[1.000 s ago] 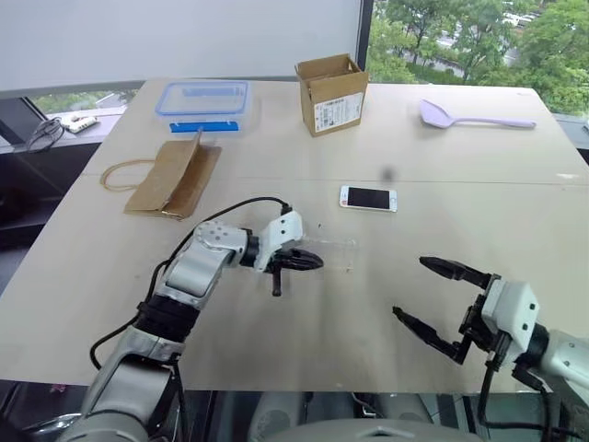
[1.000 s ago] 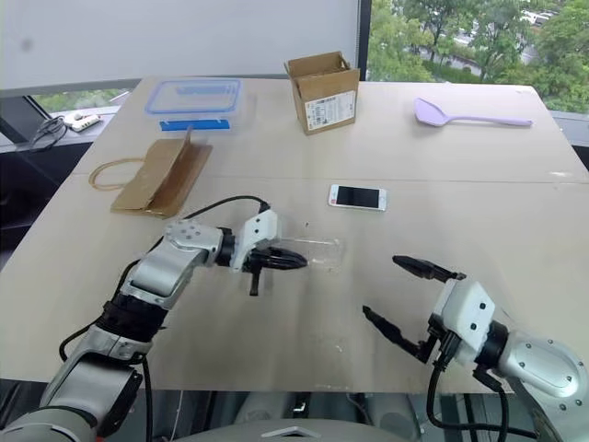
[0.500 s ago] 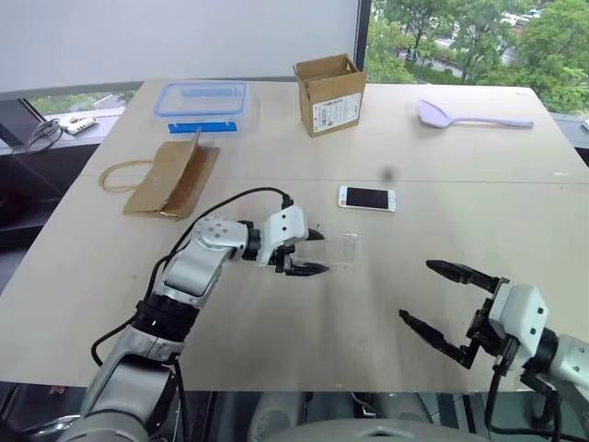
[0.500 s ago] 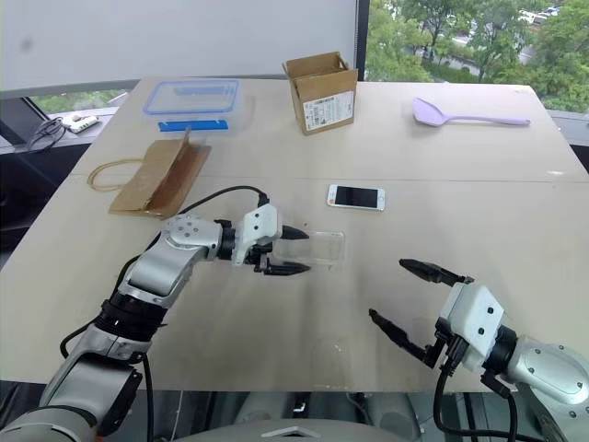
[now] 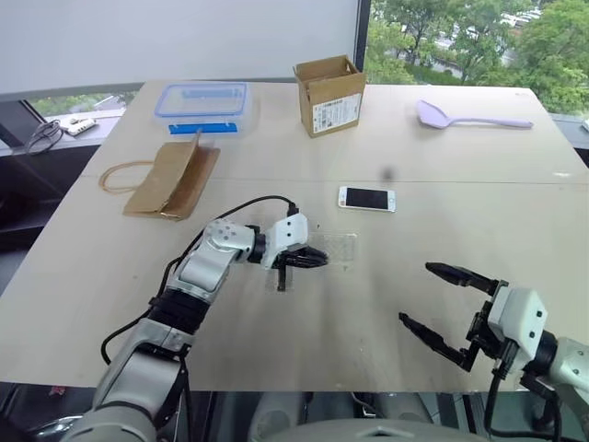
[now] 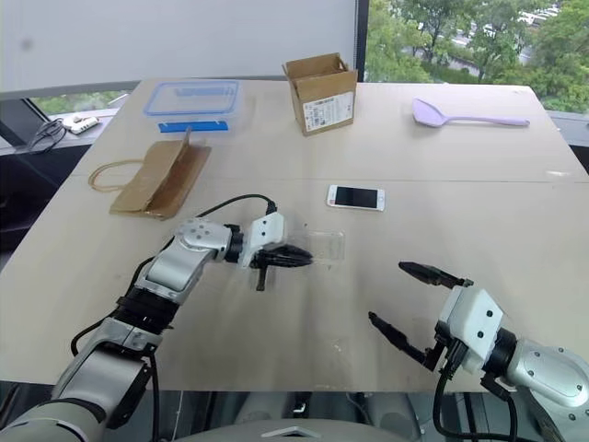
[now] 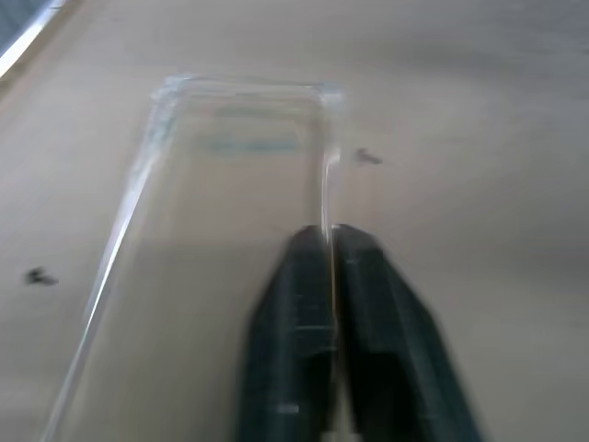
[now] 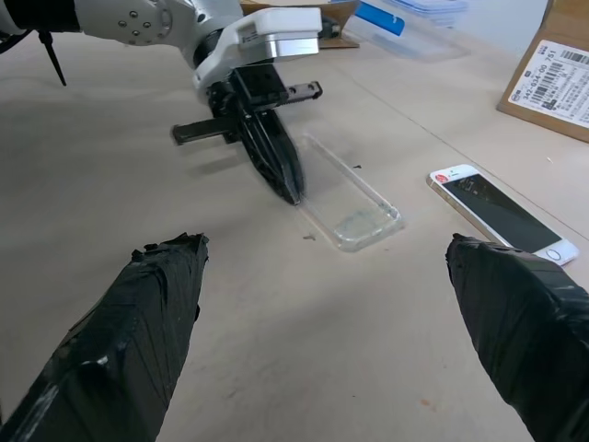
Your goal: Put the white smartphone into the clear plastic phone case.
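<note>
Looking down from my head camera, I see my left gripper [image 5: 308, 259] with its fingers pressed together on the long near edge of the clear case [image 5: 337, 250], which lies flat on the table [image 5: 276, 138] near the middle; the white phone [image 5: 367, 198] lies screen up just beyond the case, apart from it. My right gripper [image 5: 444, 302] hangs over the near right part of the table with its two fingers spread wide and nothing between them. Farther back stand a cardboard box [image 5: 331, 94], a lidded food box [image 5: 202, 99], a paper bag [image 5: 173, 179] lying on its side and a lilac spoon [image 5: 471, 116]. In my left wrist view, the two black fingers [image 7: 293, 341] meet with the case's side wall [image 7: 328, 198] pinched between them. In my right wrist view, my wide-set fingertips [image 8: 138, 331] frame the left gripper [image 8: 287, 180] at the case's [image 8: 354, 207] edge, the phone [image 8: 502, 226] beyond it.
</note>
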Robot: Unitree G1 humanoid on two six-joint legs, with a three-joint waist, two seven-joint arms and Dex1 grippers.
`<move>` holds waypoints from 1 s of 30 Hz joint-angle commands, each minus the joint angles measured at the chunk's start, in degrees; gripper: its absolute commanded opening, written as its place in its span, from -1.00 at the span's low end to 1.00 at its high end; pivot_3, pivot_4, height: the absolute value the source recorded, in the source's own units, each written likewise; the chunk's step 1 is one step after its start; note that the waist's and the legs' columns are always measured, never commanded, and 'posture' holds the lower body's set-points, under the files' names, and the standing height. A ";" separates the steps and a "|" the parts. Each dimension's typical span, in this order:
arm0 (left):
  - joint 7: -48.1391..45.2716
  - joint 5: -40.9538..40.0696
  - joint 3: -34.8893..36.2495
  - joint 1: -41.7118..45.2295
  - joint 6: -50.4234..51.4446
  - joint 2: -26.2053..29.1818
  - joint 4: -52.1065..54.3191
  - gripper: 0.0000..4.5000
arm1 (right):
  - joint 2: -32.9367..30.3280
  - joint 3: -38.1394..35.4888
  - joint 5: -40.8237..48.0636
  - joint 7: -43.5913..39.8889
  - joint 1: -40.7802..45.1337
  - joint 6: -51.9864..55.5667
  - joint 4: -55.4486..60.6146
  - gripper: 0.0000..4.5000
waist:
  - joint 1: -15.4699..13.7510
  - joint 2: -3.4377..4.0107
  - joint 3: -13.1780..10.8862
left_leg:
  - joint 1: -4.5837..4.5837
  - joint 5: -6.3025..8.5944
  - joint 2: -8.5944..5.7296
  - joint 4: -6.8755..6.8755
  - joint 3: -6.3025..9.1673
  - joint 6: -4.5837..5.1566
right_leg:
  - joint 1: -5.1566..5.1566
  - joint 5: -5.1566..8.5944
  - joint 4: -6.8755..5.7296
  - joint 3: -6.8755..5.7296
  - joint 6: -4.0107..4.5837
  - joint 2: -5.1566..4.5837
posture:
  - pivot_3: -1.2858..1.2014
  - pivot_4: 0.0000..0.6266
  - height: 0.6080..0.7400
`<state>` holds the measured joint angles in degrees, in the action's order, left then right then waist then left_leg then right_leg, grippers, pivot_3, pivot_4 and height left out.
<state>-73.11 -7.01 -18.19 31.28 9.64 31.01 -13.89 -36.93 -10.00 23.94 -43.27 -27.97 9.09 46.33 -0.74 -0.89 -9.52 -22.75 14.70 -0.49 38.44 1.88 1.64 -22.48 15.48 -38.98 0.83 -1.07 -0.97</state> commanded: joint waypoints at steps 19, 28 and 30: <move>4.67 1.41 -5.00 3.57 6.28 -9.68 2.36 -0.96 | -3.23 -5.14 5.93 0.32 -0.87 7.19 4.12 1.00 | -0.08 0.00 -0.01 | -0.07 0.00 -0.03 0.05 0.01 0.00 | 0.00 0.00 0.04 0.02 -0.01 0.02 | 0.03 -0.52 1.00; 3.26 1.77 -4.89 5.29 2.50 -11.22 -2.69 -0.96 | -3.60 -7.09 10.31 4.84 5.54 14.51 3.05 1.00 | 0.10 0.00 -0.01 | -0.06 0.00 -0.02 0.01 0.01 0.00 | -0.01 0.00 0.04 0.02 -0.01 0.03 | 0.03 -0.52 1.00; 2.23 1.20 -4.97 5.17 2.87 -11.47 -2.20 -0.96 | -3.58 -6.99 11.69 6.22 8.39 16.79 2.36 1.00 | 0.05 0.00 -0.01 | -0.05 0.00 -0.02 0.02 -0.02 0.00 | -0.01 0.00 0.03 0.05 -0.01 0.03 | 0.03 -0.52 1.00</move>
<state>-69.70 -4.71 -23.08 35.81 12.90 19.92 -16.99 -40.50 -16.41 33.29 -38.53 -21.17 24.06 48.26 -0.69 -0.89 -9.53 -22.80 14.70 -0.51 38.47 1.86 1.64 -22.49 15.47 -38.95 0.88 -1.08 -0.94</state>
